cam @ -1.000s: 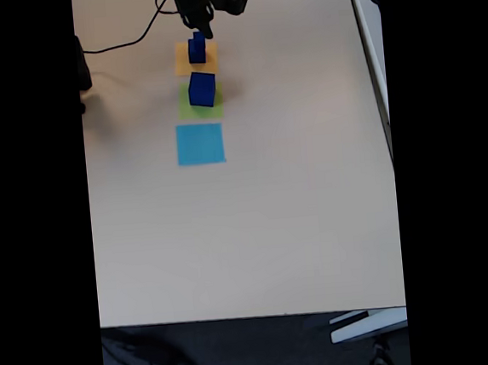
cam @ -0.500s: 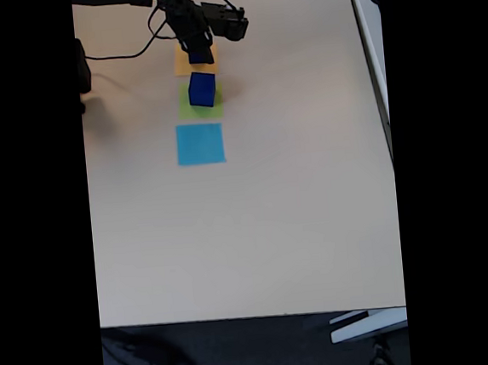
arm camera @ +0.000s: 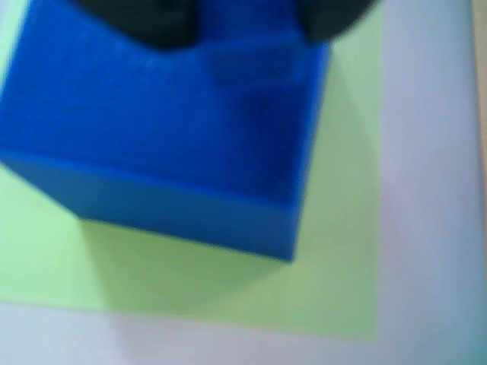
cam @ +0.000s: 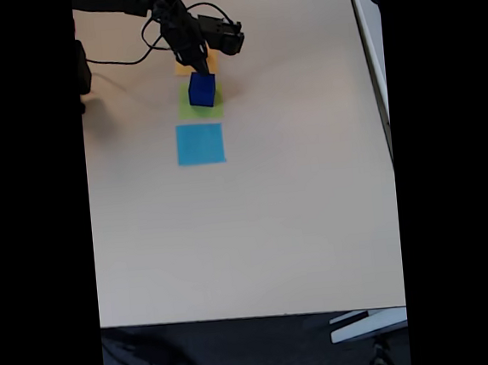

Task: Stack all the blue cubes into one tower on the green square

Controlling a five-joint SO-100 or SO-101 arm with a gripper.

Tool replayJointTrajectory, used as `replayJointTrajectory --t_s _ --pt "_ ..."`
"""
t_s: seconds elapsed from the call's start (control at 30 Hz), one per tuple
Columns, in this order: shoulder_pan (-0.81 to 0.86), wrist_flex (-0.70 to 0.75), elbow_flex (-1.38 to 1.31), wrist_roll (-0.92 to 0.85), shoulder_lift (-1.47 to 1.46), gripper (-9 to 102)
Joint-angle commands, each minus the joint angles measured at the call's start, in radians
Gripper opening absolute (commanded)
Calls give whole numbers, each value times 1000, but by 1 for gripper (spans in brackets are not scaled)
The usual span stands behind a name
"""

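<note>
The large blue cube (arm camera: 160, 144) sits on the green square (arm camera: 335, 251), also seen in the fixed view as large blue cube (cam: 203, 90) on green square (cam: 188, 109). My gripper (cam: 202, 67) hovers just above the cube's far top edge. In the wrist view two dark fingers (arm camera: 144, 19) enter from the top, and my gripper (arm camera: 243, 30) is shut on a smaller blue cube (arm camera: 247, 42) held close over the large cube's top. Blur hides whether the two cubes touch.
An orange-yellow square (cam: 182, 68) lies just behind the green one, partly covered by the arm. A light-blue square (cam: 200, 144) lies in front of it. Black cables (cam: 122, 61) trail at the table's far left. The table's edge (cam: 239, 318) is near the bottom.
The gripper came down onto the small cubes on the orange-yellow square, closed, and has moved toward the camera so that it is now over the large cube.
</note>
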Motion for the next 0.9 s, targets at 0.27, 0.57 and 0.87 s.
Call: replayJointTrajectory --t_s 0.27,0.57,0.87 --pt "54 -32 12 -26 72 0" --pt "25 -31 11 6 74 0" --pt "15 -31 12 17 74 9"
